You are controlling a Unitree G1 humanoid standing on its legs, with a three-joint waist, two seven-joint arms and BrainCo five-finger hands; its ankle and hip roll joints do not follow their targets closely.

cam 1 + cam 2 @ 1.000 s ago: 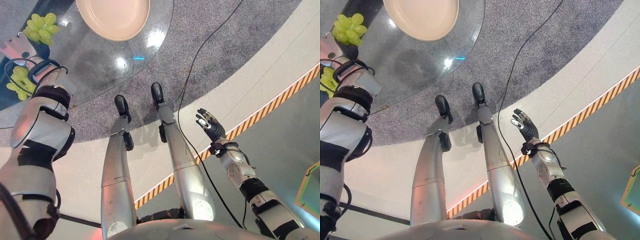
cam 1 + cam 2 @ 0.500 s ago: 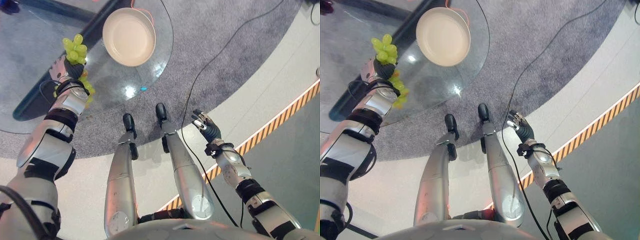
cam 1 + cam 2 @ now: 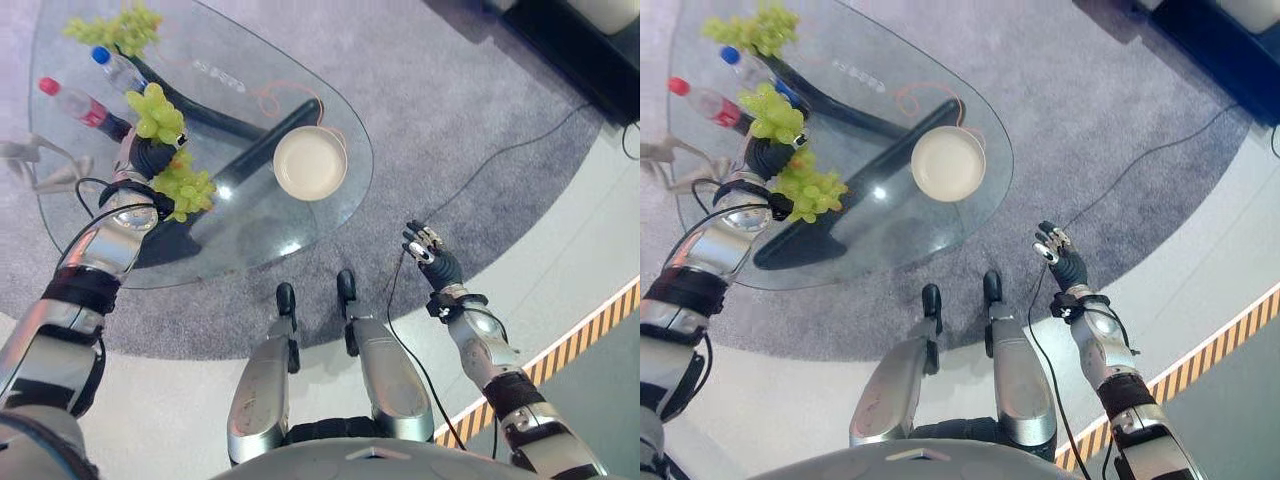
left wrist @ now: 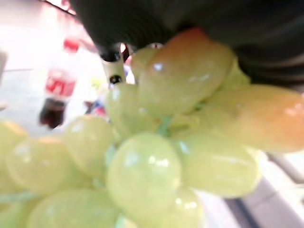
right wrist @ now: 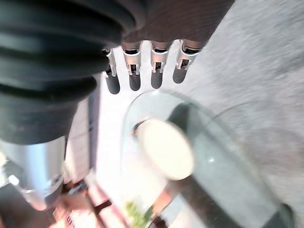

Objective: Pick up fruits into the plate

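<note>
My left hand [image 3: 148,157] is shut on a bunch of green grapes [image 3: 186,187], which sticks out above and below the fist over the left part of the round glass table [image 3: 240,245]. Up close, the grapes [image 4: 152,161] press against the hand's dark cover. The cream plate [image 3: 310,163] lies empty on the table's right part, well to the right of that hand. A second grape bunch [image 3: 118,27] lies at the table's far edge. My right hand [image 3: 434,260] hangs open over the grey carpet, off the table, holding nothing; its straight fingers [image 5: 134,78] point toward the plate [image 5: 165,148].
Two plastic bottles stand on the far left of the table, one with a red cap [image 3: 75,102] and one with a blue cap [image 3: 118,70]. A dark table base [image 3: 245,165] shows through the glass. A striped floor line [image 3: 560,350] runs at the lower right.
The whole picture has shifted, so the camera moved and more of the table shows. My left hand keeps the grapes and is raised higher over the glass. The right hand stays open.
</note>
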